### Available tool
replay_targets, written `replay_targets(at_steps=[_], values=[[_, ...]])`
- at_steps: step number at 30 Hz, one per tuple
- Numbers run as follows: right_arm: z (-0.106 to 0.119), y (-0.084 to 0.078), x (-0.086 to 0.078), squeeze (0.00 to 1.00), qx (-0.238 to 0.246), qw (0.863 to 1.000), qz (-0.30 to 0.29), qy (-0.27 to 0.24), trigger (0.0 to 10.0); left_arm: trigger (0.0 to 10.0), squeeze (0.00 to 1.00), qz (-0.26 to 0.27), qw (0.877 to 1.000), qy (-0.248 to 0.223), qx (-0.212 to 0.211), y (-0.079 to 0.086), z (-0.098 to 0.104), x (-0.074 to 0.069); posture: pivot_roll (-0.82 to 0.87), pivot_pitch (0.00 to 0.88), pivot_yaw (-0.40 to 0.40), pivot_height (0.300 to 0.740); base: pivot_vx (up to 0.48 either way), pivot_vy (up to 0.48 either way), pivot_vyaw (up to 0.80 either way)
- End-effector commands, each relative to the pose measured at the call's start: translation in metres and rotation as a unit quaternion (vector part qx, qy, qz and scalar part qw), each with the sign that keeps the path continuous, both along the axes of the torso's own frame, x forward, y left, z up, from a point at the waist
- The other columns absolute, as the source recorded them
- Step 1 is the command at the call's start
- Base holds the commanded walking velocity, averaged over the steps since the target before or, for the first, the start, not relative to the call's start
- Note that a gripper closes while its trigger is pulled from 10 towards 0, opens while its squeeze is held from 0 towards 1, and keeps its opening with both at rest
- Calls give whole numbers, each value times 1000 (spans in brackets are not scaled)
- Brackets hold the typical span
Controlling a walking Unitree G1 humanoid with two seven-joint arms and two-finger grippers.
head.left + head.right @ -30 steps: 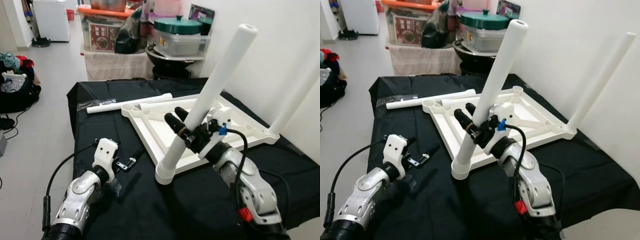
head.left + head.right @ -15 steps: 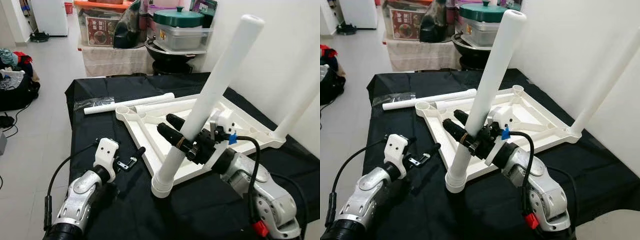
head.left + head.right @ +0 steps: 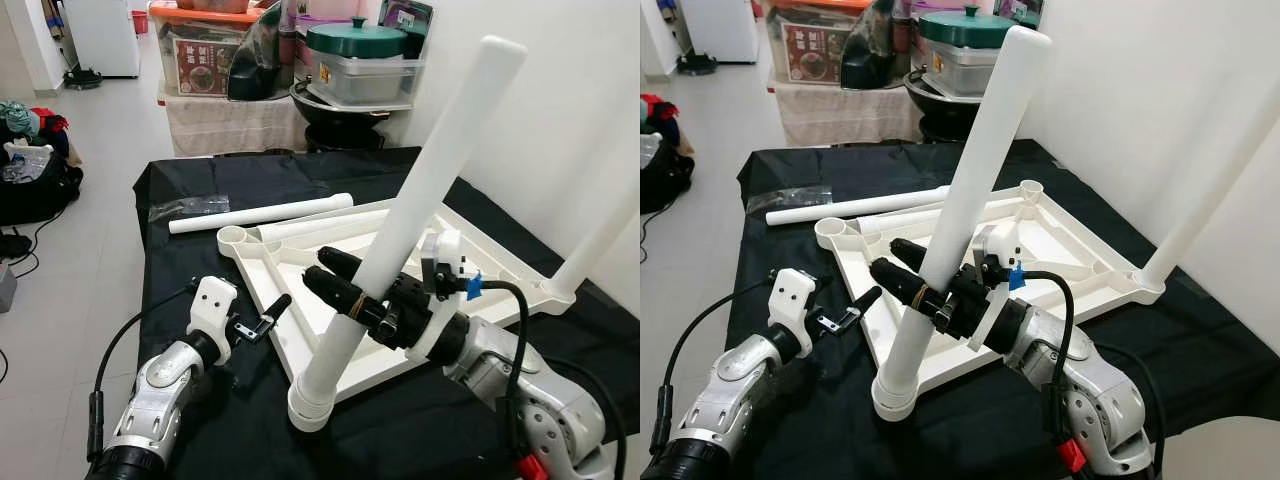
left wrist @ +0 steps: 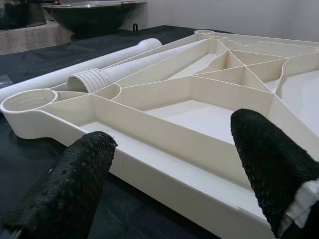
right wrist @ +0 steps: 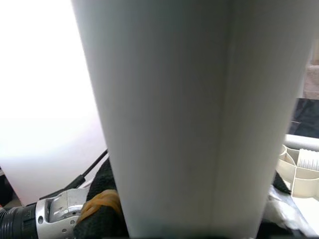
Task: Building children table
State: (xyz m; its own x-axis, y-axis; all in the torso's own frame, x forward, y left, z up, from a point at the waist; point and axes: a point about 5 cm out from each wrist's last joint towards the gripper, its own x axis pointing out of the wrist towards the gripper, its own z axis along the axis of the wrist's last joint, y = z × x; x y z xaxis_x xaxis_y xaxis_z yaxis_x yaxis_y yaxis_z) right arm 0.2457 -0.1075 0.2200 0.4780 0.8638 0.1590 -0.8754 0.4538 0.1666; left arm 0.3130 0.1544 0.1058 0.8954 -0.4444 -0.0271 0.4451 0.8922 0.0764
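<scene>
A white table top (image 3: 300, 268) lies upside down on the black cloth (image 3: 180, 260). A white leg (image 3: 440, 140) stands tilted in its near corner socket (image 3: 308, 405), and my right gripper (image 3: 345, 292) is shut on that leg low down; the right wrist view has the leg (image 5: 189, 114) pressed close against the camera. A second leg (image 3: 600, 230) stands in the far right corner. Two loose legs (image 3: 260, 212) lie along the back left edge, one with a threaded end (image 4: 92, 79). My left gripper (image 3: 268, 315) is open beside the top's left rim (image 4: 164, 174), holding nothing.
The white wall runs close along the right. Behind the cloth stand storage boxes, a green-lidded pot (image 3: 360, 45) and a black wok. A clear plastic bag (image 3: 188, 206) lies on the cloth's back left. Bags (image 3: 30, 160) sit on the floor to the left.
My right gripper has dragged the held leg and the table top nearer to me and leftward, turning the top. The rim now lies close to the left gripper.
</scene>
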Motion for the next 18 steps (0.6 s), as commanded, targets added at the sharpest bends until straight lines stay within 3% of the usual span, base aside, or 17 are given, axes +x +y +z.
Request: replay_targets(at_steps=[1, 6, 8, 18], values=[[-40, 11, -9, 0, -38, 990, 58, 126, 0, 10000, 0, 1, 1000, 14, 5, 2, -5, -1, 50, 0, -102, 740, 0, 0, 0], [-40, 7, -6, 0, -52, 991, 52, 116, 0, 10000, 0, 0, 1000, 14, 6, 2, -5, -1, 51, 0, -103, 740, 0, 0, 0], [-49, 2, 0, 0, -85, 989, 15, 120, 0, 10000, 0, -1, 1000, 14, 7, 1, -6, -1, 48, 0, -101, 740, 0, 0, 0], [-62, -2, 4, 0, -125, 982, -34, 135, 0, 10000, 0, -4, 1000, 15, 7, 0, -6, 0, 38, 0, -93, 740, 0, 0, 0]])
